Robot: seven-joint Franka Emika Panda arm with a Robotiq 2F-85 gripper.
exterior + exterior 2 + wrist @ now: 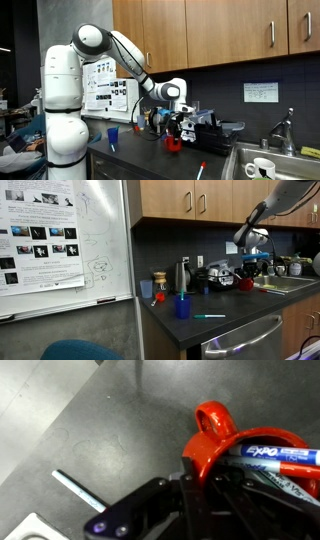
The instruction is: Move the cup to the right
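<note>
The red cup [215, 445] fills the right of the wrist view. It holds Expo markers [270, 458] and has a small loop at its rim. My gripper [190, 482] is right over it, with a finger on each side of the near wall, shut on the rim. In both exterior views the gripper [176, 122] [251, 264] hangs straight above the red cup [174, 143] [245, 282], which is at counter level. I cannot tell whether its base touches the counter.
A small blue cup [112, 138] [182, 306] stands apart on the dark counter. A marker [201, 170] [210, 316] lies loose near it. A white mug [262, 168] sits in the sink. Appliances [215, 125] and a kettle [183, 276] line the back wall.
</note>
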